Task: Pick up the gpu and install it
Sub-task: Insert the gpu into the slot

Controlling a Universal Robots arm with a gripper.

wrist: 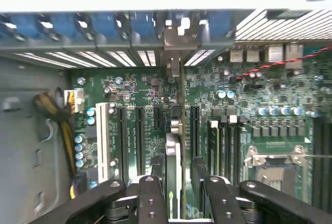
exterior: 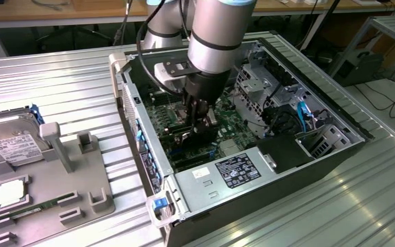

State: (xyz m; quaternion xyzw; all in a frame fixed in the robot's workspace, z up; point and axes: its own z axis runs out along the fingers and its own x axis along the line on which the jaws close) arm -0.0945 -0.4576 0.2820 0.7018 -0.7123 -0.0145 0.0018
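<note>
The gpu [wrist: 174,164] stands on edge on the green motherboard [wrist: 244,89] inside the open PC case [exterior: 335,110], in line with the expansion slots. Its silver end bracket [wrist: 179,37] sits against the case's rear slot wall. My gripper [wrist: 179,182] straddles the card from above, jaws open, with a black finger [wrist: 150,193] on each side and a narrow gap to the card. In the exterior view, the gripper [exterior: 201,123] reaches down into the middle of the case, and the dark card [exterior: 192,136] shows just below it.
A grey parts holder [exterior: 81,180] on the exterior view's left carries a silver hard drive [exterior: 9,141] and a green RAM stick [exterior: 29,210]. The power supply [exterior: 235,170] fills the case's near end. Yellow cables [wrist: 57,115] and the CPU socket [wrist: 275,162] flank the slots.
</note>
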